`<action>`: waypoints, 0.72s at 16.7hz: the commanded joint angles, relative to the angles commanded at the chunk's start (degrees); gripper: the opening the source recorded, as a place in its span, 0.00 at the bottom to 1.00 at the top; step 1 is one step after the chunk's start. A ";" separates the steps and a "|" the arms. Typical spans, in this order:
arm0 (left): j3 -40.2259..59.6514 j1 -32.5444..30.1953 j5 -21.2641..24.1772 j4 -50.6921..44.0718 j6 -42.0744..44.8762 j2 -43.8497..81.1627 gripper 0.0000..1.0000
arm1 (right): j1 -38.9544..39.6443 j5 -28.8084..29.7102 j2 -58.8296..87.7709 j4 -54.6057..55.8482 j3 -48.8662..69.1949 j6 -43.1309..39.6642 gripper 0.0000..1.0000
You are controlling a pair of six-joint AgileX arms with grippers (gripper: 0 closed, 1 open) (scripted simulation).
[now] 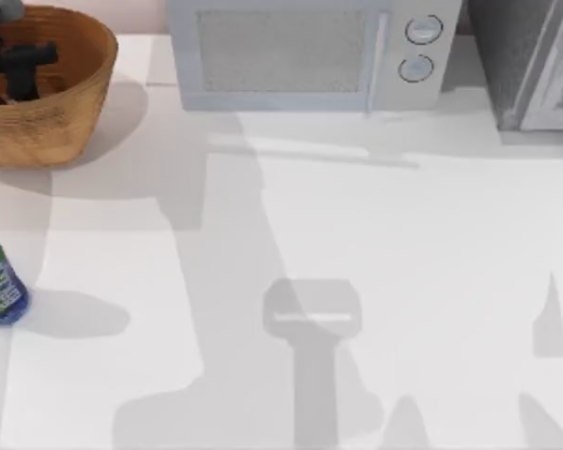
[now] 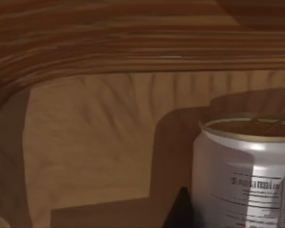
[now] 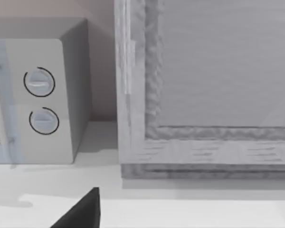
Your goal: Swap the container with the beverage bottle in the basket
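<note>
One can, one tight basket, plenty of ways to botch it

The container (image 2: 247,166) sits on the basket's floor, close to the ribbed wicker wall. It's a smooth, shiny white cylinder with a gold top, so it looks slippery. The left gripper (image 1: 23,61) is down inside the basket (image 1: 75,103); can't tell whether its fingers are spread or closed. I'd worry about it tipping the can or snagging the weave. The blue translucent beverage bottle (image 1: 0,286) waits on the white table (image 1: 357,281), well apart.
</note>
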 joint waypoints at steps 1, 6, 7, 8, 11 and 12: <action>-1.69 0.00 -0.19 0.70 -0.18 -1.57 0.00 | 0.00 0.00 0.00 0.00 0.00 0.00 1.00; -17.98 -0.70 -1.84 8.24 -1.01 -18.28 0.00 | 0.00 0.00 0.00 0.00 0.00 0.00 1.00; -22.51 -0.98 -2.30 10.46 -1.15 -23.25 0.00 | 0.00 0.00 0.00 0.00 0.00 0.00 1.00; -27.39 -1.28 -2.79 12.85 -1.30 -28.67 0.00 | 0.00 0.00 0.00 0.00 0.00 0.00 1.00; -44.03 -2.29 -4.49 20.95 -1.77 -47.32 0.00 | 0.00 0.00 0.00 0.00 0.00 0.00 1.00; -50.08 -2.66 -5.13 23.92 -1.95 -54.08 0.00 | 0.00 0.00 0.00 0.00 0.00 0.00 1.00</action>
